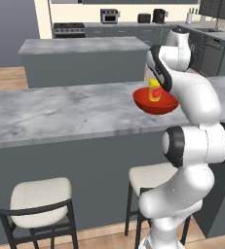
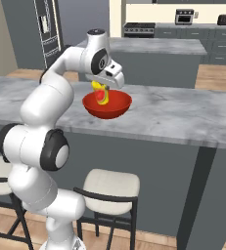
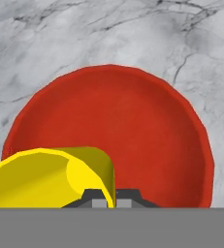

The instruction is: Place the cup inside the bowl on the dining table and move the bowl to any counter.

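Yellow cup [image 3: 45,177], red mark on its side, pinched at the rim by the gripper [image 3: 108,197], wall clamped between the two dark fingertips pressed nearly together. Hangs over the bowl [image 3: 133,140], lower part down inside the red rim; whether it touches the bowl's floor cannot be told. Tilted slightly in the right base view, cup [image 2: 101,94] just under the gripper [image 2: 103,84] and inside the bowl [image 2: 109,108]. From the left base view, cup [image 1: 154,90] partly hidden behind the arm's dark joint, bowl [image 1: 153,103] beneath it.

Bowl upright on the table [image 1: 60,109], near the table's near edge, on grey veined marble [image 3: 84,34]. Table's marble top [image 2: 173,117] stretches to either side of the bowl, dark grey front below.

Two cream-cushioned black stools in front of the table: one stool [image 1: 41,194] well to the left of the bowl, another stool [image 1: 153,175] nearly below it, partly behind the arm.

Beyond the bowl, across a strip of wooden floor, the counter [image 1: 84,46], marble-topped with plain dark sides. Further back, wall cabinets with an oven [image 1: 68,29] and a microwave [image 1: 109,16].
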